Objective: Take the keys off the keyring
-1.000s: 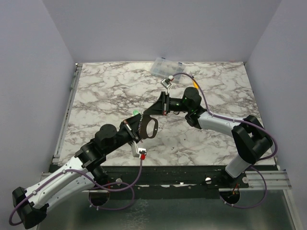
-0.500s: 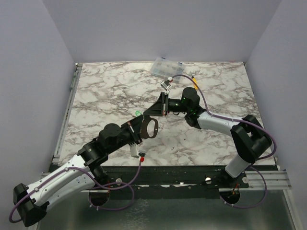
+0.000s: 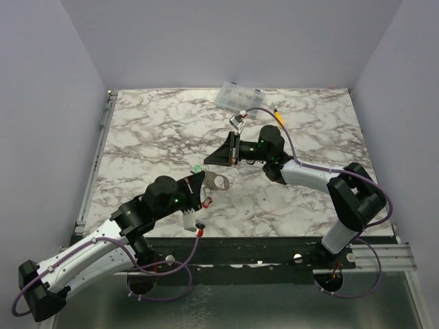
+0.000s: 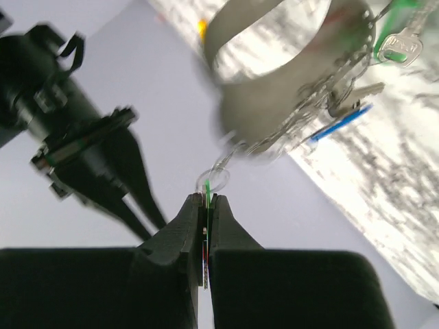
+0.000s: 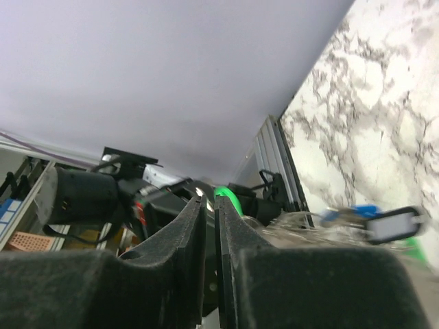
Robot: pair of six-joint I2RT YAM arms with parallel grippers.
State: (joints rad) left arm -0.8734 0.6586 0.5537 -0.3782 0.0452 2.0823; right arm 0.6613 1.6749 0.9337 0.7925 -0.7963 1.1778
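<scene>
The keyring (image 3: 218,181), a grey-silver loop, hangs tilted above the table's middle. In the left wrist view it is a blurred loop (image 4: 274,103) with a silver key (image 4: 401,44) and a blue key (image 4: 339,123) dangling beside it. My left gripper (image 3: 200,182) is shut on a thin green key seen edge-on (image 4: 207,188), which links to the loop by a small ring. My right gripper (image 3: 208,162) is slightly open with nothing visible in it, just above and apart from the keyring. In the right wrist view (image 5: 210,200) blurred keys (image 5: 357,212) hang to its right.
A clear plastic compartment box (image 3: 238,96) lies at the table's far edge. A metal rail (image 3: 101,151) runs along the left side. The green key in my left gripper shows just beyond the right fingers.
The keyring has tipped from upright to flatter and now hangs apart from the right fingers. My left arm has lowered slightly; the right gripper has drawn back slightly.
</scene>
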